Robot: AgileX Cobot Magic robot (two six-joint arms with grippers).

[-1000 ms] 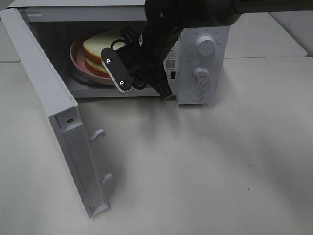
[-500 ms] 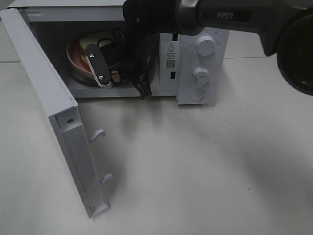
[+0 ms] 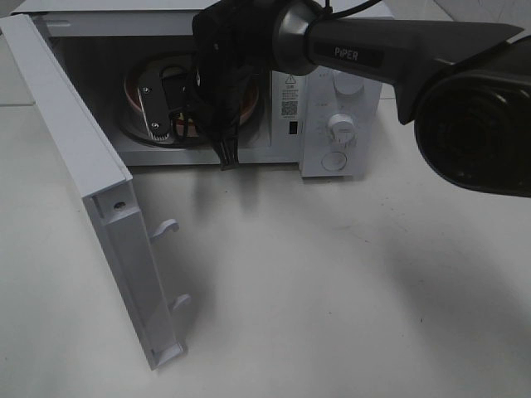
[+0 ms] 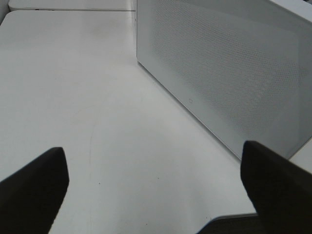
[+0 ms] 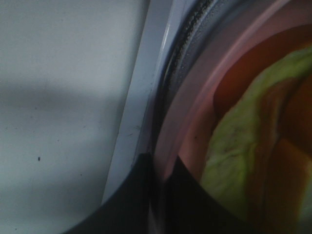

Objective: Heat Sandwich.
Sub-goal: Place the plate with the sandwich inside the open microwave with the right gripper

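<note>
Right arm (image 3: 365, 54): I see it reaching in from the right side, across the control panel of the microwave (image 3: 344, 124), with its wrist turned down into the open cavity. The right end effector (image 3: 192, 149) sits at the cavity mouth. One of its fingers (image 3: 153, 106) lies over the plate and the other points down at the front lip. I see the plate's rim clamped between the two, so I log it as gripping.

Left arm: it does not show in the high view. Its wrist camera shows the left end effector (image 4: 153, 161) with both dark tips spread wide and nothing between them. It hangs over bare tabletop (image 4: 73, 87), facing the perforated outer face of the microwave door (image 4: 234, 73).

Containers:
- The microwave stands on the tabletop (image 3: 332, 282) with its door (image 3: 91, 174) swung fully open towards the left.
- Inside, a round pink plate (image 3: 134, 87) rests on the turntable, largely covered by the right end effector in the high view.
- The right wrist camera looks closely along the plate rim (image 5: 195, 122). The sandwich (image 5: 234, 161) lies on the plate, showing green lettuce and orange filling, and a dark finger edge overlaps the rim.
- That finger touches the plate.
</note>
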